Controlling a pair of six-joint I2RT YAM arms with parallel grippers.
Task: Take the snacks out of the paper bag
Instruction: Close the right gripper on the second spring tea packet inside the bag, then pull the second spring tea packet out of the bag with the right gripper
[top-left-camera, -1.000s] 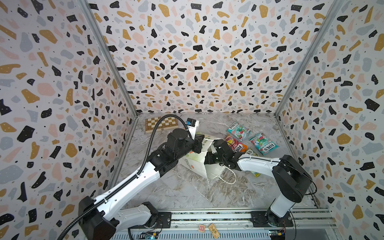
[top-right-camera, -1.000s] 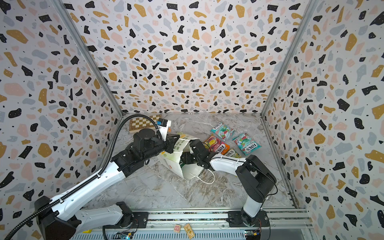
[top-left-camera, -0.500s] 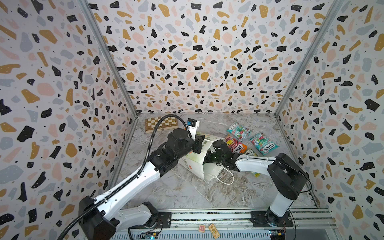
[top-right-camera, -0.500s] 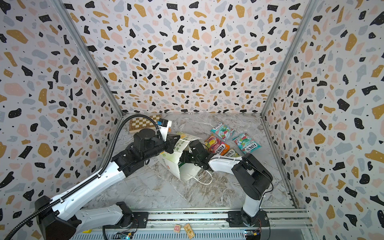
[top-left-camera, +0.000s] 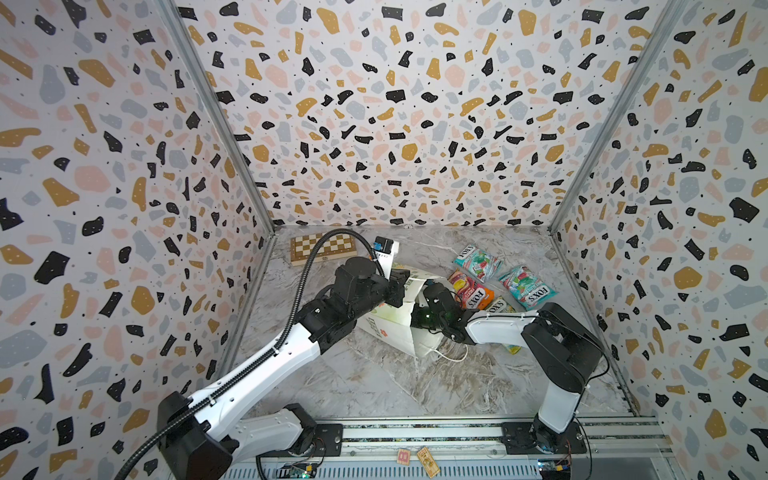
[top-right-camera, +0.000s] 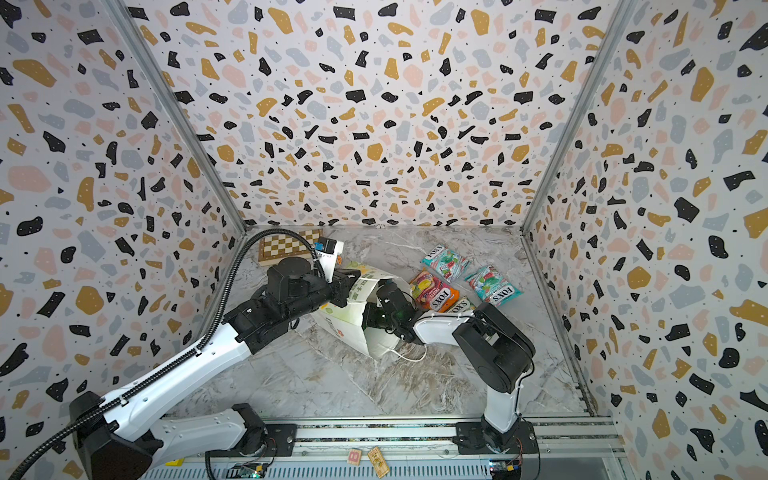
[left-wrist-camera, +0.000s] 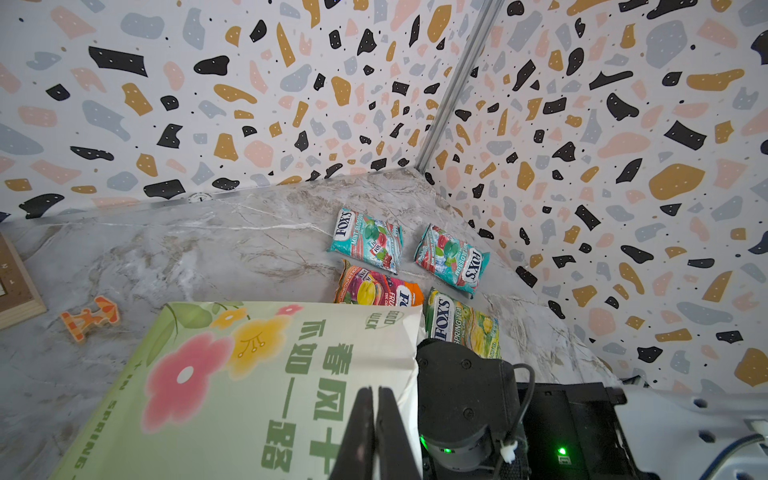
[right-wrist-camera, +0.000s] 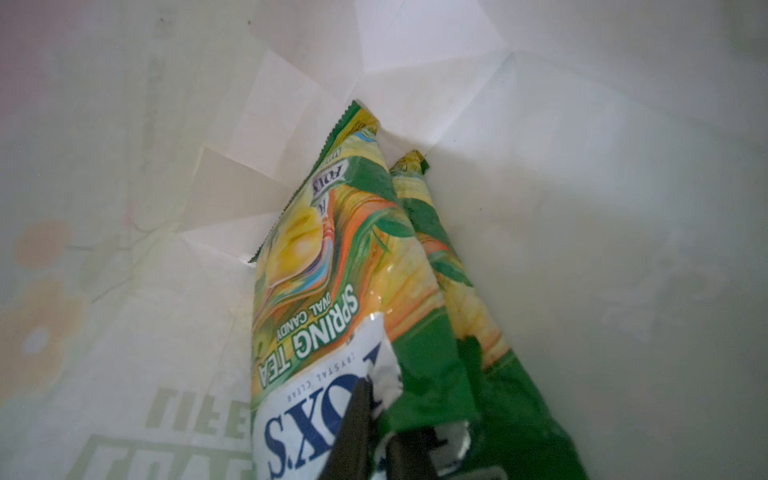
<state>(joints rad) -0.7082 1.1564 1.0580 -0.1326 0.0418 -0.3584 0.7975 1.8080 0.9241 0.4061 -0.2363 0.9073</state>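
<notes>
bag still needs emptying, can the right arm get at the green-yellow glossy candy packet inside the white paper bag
Probably yes: the right gripper sits inside the white paper bag, shut on the green-yellow glossy candy packet; nothing lies between.

In the right wrist view the right gripper is pinched on a green-yellow packet, but its fingers and the packet's near end run off the picture's edge. A second packet sits behind it, mostly covered (only one long side shows). The print on the paper bag around them is a blur. In both top views the bag's white wall hides that gripper's tip. A third packet, on the table, lies half under the right arm. In the left wrist view the left gripper, the bag and the chessboard are cut off, and the bag covers part of the orange packet. Two tags by the front rail are too small to read.
</notes>
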